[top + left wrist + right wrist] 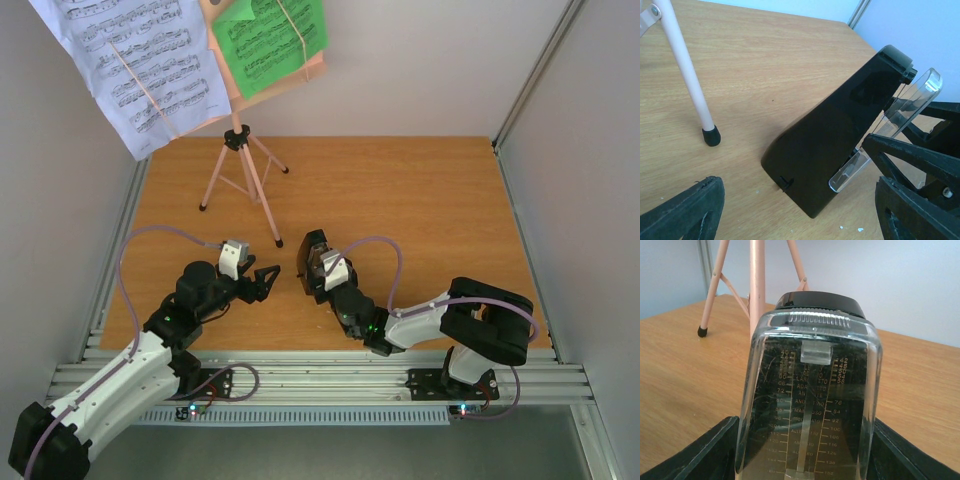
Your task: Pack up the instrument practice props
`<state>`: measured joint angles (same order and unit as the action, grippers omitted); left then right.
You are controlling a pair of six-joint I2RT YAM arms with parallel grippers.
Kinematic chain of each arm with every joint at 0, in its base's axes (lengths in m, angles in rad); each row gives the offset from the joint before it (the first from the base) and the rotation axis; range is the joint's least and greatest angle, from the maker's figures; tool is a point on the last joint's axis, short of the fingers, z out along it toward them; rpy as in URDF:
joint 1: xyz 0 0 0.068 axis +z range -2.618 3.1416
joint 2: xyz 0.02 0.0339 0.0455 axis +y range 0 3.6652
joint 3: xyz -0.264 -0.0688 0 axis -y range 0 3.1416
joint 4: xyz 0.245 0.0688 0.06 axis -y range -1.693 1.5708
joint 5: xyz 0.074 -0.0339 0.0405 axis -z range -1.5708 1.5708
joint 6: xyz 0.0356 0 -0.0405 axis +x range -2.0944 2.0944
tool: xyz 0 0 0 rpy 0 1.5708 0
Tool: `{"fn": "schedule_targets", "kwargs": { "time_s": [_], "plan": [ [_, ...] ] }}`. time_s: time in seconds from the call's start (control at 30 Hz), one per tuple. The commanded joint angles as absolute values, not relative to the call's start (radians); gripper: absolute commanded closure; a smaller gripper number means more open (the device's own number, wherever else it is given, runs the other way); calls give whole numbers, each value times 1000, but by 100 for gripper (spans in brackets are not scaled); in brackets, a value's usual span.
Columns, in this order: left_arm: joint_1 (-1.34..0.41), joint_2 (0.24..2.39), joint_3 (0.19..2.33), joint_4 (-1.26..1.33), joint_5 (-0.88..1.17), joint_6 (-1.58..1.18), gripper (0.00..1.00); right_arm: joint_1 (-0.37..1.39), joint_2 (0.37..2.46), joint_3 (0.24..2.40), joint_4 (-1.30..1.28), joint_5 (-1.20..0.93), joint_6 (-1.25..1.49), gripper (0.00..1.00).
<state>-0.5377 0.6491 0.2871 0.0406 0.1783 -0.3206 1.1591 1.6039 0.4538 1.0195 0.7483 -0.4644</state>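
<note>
Wooden table (400, 200) (pale walls (420, 70) around it).

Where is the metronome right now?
In the top view the metronome stands mid-table, just right of the music stand's near foot, framed by the right pincer.

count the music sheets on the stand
2: a white sheet on the left of the stand, and a green sheet on the right. More may be hidden beneath them.
</note>
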Motion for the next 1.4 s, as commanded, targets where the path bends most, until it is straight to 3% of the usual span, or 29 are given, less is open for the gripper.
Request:
{"fn": "schedule_targets", "kwargs": {
  "time_s": [0.0, 0.97, 1.13, 1.27, 1.37],
  "plan": [
    [-532, 653, 275, 60, 178, -305, 17, 1145, 1634, 463, 976, 745, -422, 46],
    [-532, 658, 275, 61, 181, -305, 17, 1134, 1628, 515, 853, 720, -463, 37],
    [-532, 655, 275, 61, 181, -305, 17, 1132, 1609, 522, 821, 712, -467, 26],
    [-532, 654, 275, 60, 182, -305, 17, 1132, 1592, 519, 811, 714, -474, 3],
    [-532, 653, 275, 60, 180, -305, 17, 1132, 1580, 517, 802, 694, -489, 2]
  ]
}}
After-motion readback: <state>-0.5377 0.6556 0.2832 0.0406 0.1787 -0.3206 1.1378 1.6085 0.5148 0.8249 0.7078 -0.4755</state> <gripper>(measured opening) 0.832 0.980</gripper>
